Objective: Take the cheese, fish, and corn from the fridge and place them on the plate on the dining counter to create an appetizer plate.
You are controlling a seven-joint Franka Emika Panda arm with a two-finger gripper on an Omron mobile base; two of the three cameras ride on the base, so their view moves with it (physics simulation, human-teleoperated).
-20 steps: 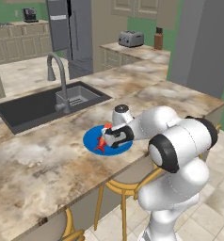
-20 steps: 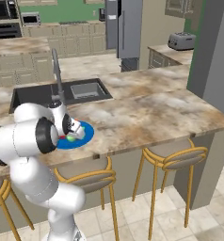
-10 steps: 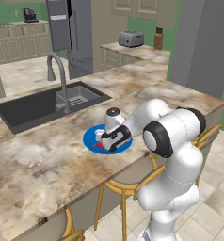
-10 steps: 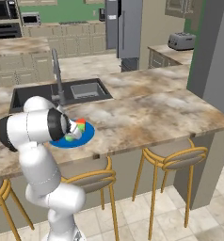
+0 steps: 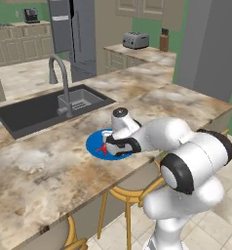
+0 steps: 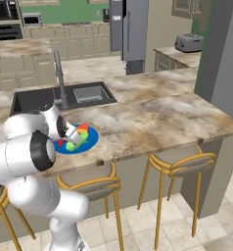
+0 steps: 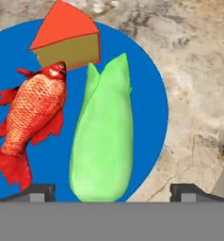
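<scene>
plate: the blue plate lies on the dining counter, near its front edge and just in front of the sink.
corn: the green cob lies flat on the plate, beside the fish, its pointed husk end just beside the cheese.
fish: the red fish lies on the plate next to the corn, head just beside the cheese.
cheese: the orange wedge sits on the plate beyond the other 2.
progress: all 3 foods are on the plate; by my judgement only the arm's withdrawal is left.
gripper: the gripper hovers low over the corn, fingers spread wide on either side of it, holding nothing.
change: a second ago the hand was more upright above the plate; now it leans lower over it and the fingers stand wider.
</scene>
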